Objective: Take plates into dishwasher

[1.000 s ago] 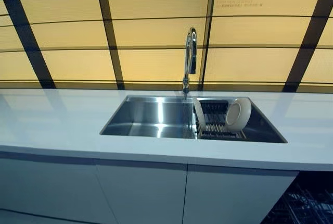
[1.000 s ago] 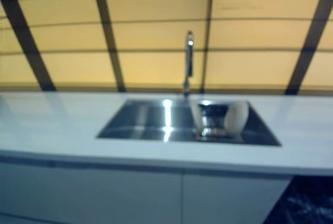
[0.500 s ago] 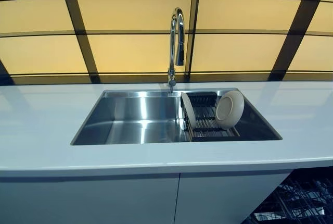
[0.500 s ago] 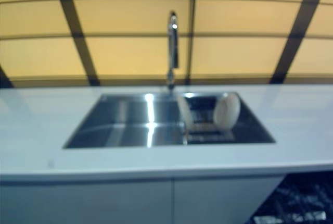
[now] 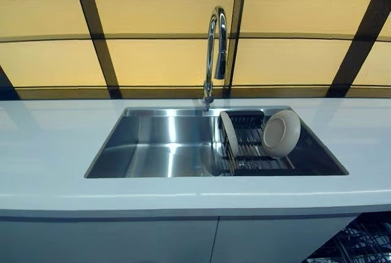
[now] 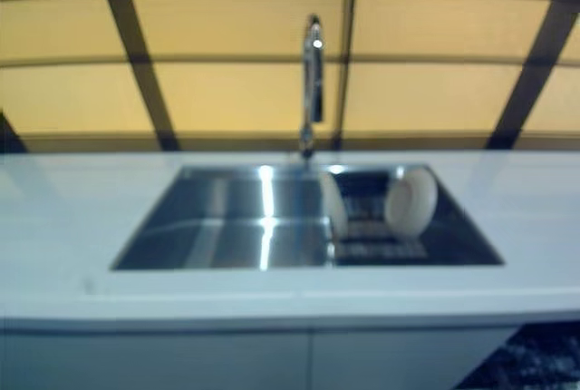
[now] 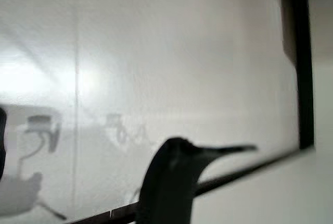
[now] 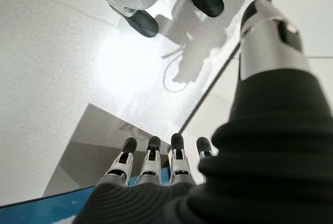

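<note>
No plate (image 5: pixel 281 133) is yet taken from the sink rack (image 5: pixel 253 150); the right hand (image 8: pixel 156 166) hangs straight-fingered and empty, the left hand's (image 7: pixel 169 182) fingers cannot be told, and a reach is needed

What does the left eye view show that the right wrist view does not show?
Only the left eye view shows the sink, the faucet, the dark rack in the sink's right part, and two plates standing on edge in it, on a white counter. Only the right wrist view shows the right hand, fingers straight, holding nothing, above the pale floor. Nothing appears in both views.
</note>
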